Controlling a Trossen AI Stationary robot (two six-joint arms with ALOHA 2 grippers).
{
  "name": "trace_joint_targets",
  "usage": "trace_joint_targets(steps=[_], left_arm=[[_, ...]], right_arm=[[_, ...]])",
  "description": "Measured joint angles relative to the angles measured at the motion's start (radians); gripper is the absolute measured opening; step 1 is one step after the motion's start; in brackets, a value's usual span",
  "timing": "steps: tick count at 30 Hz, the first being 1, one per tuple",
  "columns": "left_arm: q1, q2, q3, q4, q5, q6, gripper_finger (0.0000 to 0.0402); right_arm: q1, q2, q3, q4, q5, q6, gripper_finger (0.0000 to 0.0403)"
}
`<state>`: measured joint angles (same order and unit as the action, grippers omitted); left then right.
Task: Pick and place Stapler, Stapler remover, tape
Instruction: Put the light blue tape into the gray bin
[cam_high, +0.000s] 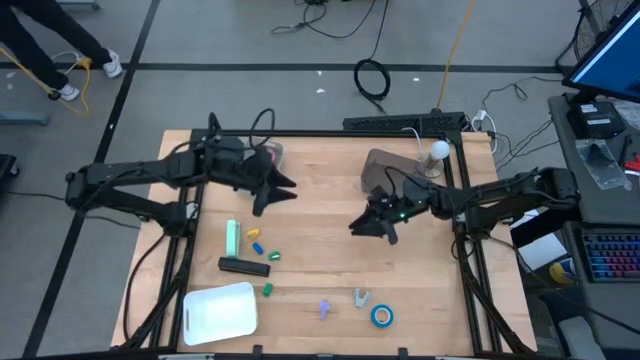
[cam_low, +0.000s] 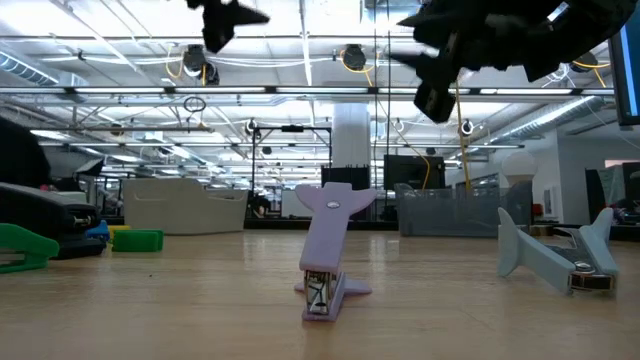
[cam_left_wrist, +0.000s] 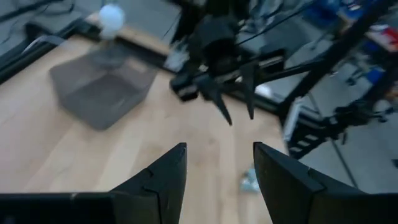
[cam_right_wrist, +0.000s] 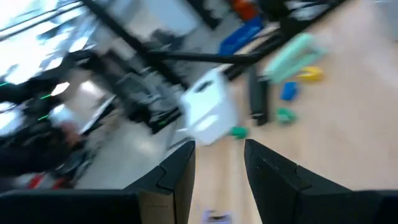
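From above, the left hand hangs over the far left part of the wooden tabletop, and the right hand hangs near the middle, just in front of a dark grey bin. Neither hand carries anything. On the near left lie a pale green stapler, a black stapler, a few small yellow, blue and green bits, and a white tray at the near edge. Toward the near right lie a small purple staple remover, a grey staple remover and a blue roll of tape, well apart from both hands.

At tabletop height, the purple staple remover stands upright in the middle and the grey staple remover lies tilted to its right. Both arms show only as dark shapes high above them.

In the left wrist view, the left hand's fingers stand moderately apart with nothing between them; beyond them are the right hand and the grey bin.

In the right wrist view, the right hand's fingers stand slightly apart and empty. Past them are the white tray, the black stapler and the pale green stapler.
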<state>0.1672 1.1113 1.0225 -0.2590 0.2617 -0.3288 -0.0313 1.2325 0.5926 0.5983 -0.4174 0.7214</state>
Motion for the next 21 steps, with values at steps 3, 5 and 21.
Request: trace_joint_targets(steps=[3,5,21], left_arm=[[-0.036,-0.002,0.0,0.026,-0.035,-0.006,0.0189],[-0.053,-0.001,0.0,0.016,-0.072,-0.006,0.0189],[-0.074,-0.26,-0.37,0.262,-0.132,-0.131,0.0189]], right_arm=[[0.043,0.0,0.0,0.064,-0.01,0.025,0.013],[0.077,0.0,0.0,0.106,-0.01,0.029,0.013],[0.285,-0.059,0.067,0.088,0.078,0.074,0.013]])
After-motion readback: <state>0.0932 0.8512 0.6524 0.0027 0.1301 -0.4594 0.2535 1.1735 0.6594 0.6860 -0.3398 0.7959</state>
